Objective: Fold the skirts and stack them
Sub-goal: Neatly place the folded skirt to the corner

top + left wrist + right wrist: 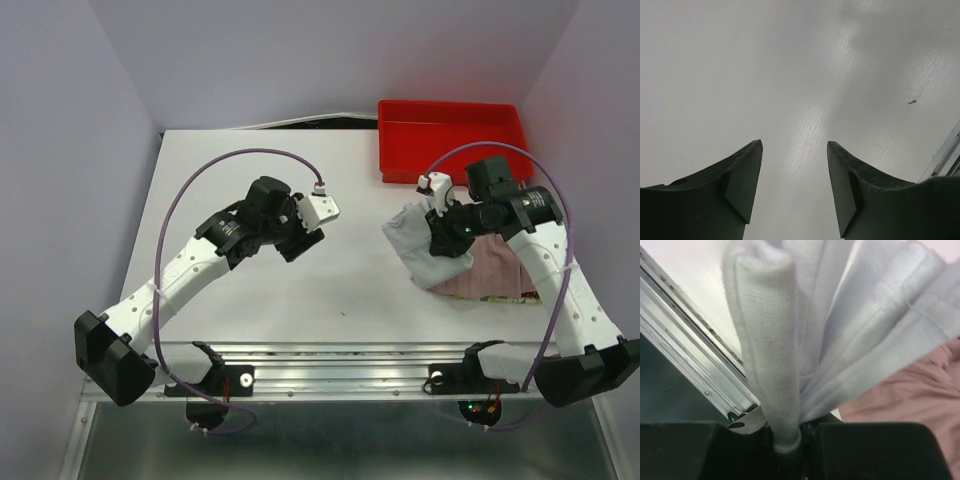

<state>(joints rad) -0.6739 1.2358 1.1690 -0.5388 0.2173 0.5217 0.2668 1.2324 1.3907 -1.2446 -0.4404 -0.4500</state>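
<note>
The pale grey-white skirt (420, 245) hangs bunched from my right gripper (447, 232), which is shut on its folds (785, 390) well above the table. Under and to the right of it the dusty pink pleated skirt (497, 272) lies flat on the table, and it shows at the right edge of the right wrist view (910, 405). My left gripper (305, 243) is at the table's middle left, well apart from both skirts. Its fingers (747, 175) stand open over bare tabletop with nothing between them.
A red plastic tray (450, 135) sits at the back right, just behind the right arm. The metal rail (340, 365) runs along the table's near edge, and it shows close to the held cloth in the right wrist view (695, 355).
</note>
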